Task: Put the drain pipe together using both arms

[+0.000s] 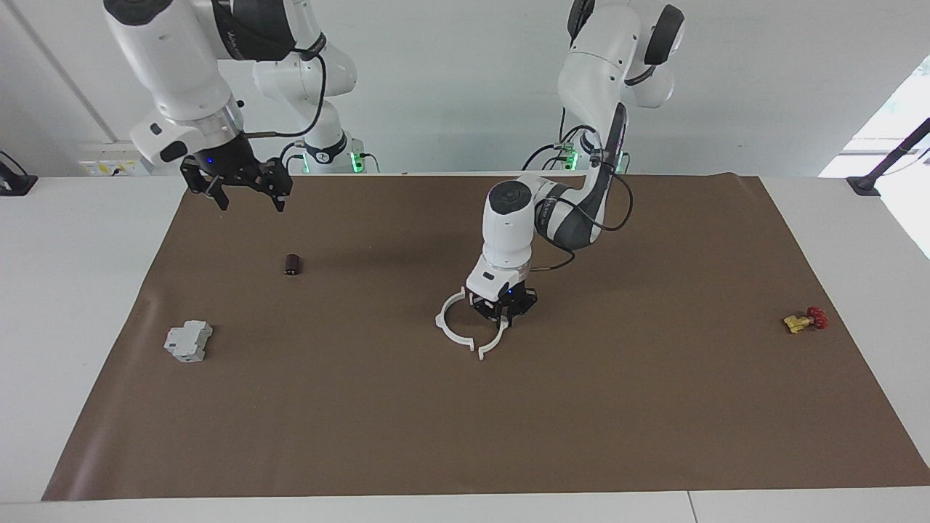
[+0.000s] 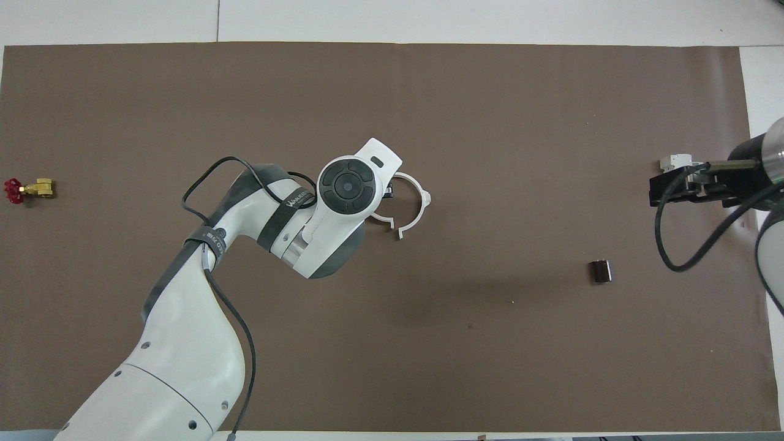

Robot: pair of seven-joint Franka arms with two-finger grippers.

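Note:
The drain pipe lies as two white half-ring pieces near the middle of the brown mat [image 1: 654,407]. The larger visible arc [image 1: 442,321] [image 2: 422,197] lies toward the right arm's end. The other piece [image 1: 497,340] [image 2: 383,217] runs under my left gripper, with a small gap between their tab ends. My left gripper [image 1: 503,314] is down at mat level on that second piece, and in the overhead view its own arm hides it. My right gripper [image 1: 248,200] [image 2: 667,187] is open and empty, raised high over the right arm's end of the mat, where that arm is moving.
A grey boxy block [image 1: 187,341] [image 2: 674,162] lies at the right arm's end, partly covered by the right gripper in the overhead view. A small dark cylinder [image 1: 293,264] [image 2: 600,271] lies nearer the robots than it. A red and yellow valve [image 1: 803,319] [image 2: 27,188] lies at the left arm's end.

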